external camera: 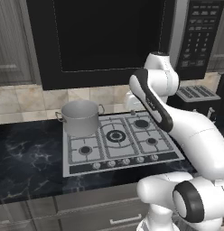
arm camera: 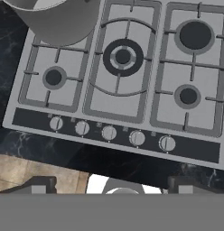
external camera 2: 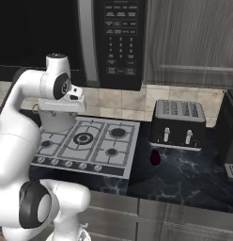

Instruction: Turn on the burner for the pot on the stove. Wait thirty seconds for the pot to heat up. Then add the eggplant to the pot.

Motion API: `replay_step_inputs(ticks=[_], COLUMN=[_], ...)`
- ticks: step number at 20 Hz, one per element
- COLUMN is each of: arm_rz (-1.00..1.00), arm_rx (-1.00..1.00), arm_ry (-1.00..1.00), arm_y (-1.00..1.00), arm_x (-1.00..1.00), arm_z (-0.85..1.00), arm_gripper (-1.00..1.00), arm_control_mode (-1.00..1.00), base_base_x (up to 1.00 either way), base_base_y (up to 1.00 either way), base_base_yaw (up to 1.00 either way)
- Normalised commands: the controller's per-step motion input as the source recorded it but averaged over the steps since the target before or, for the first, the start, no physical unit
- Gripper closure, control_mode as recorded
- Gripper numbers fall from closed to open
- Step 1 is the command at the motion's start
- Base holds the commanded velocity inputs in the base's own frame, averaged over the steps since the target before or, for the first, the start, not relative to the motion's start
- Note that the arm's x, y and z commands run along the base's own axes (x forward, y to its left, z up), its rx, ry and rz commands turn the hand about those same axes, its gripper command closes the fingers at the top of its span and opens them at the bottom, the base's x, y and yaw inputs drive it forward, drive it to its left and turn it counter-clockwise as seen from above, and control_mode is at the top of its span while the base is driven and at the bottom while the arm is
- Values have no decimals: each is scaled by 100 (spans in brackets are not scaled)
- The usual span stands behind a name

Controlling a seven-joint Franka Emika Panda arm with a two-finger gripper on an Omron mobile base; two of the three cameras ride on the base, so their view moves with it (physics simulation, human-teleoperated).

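Pot [external camera: 80, 117] sits at the stove's [arm camera: 132, 113] back-left corner; eggplant [external camera 2: 155, 156] on the counter looks light, smooth, slippery, so grab mid-body; gripper [arm camera: 109, 182] jaws released, holding nothing.

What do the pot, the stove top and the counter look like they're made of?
The pot looks like brushed metal, probably steel: plain grey with a soft sheen. The stove seems a matte silver metal sheet, with grey grates that may be cast iron and a dark knob strip. The counter looks like polished black stone, perhaps marble, judging by its pale veins.
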Motion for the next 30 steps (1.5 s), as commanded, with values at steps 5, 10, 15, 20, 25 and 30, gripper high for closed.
replay_step_inputs(ticks=[5,10,15,20,25,30], arm_rz=[3,0,0,0,1,5], arm_rx=[0,1,4,0,0,-1], arm_ry=[0,0,0,0,2,4], arm_y=[22,20,18,19,23,24], arm_x=[-39,-48,-45,-38,-32,-11], arm_z=[-4,-12,-19,-16,-20,-16], arm_gripper=[-100,-100,-100,-100,-100,-100], arm_control_mode=[-100,-100,-100,-100,-100,-100], base_base_x=[0,0,0,0,0,0], base_base_y=[0,0,0,0,0,0], base_base_yaw=[0,0,0,0,0,0])
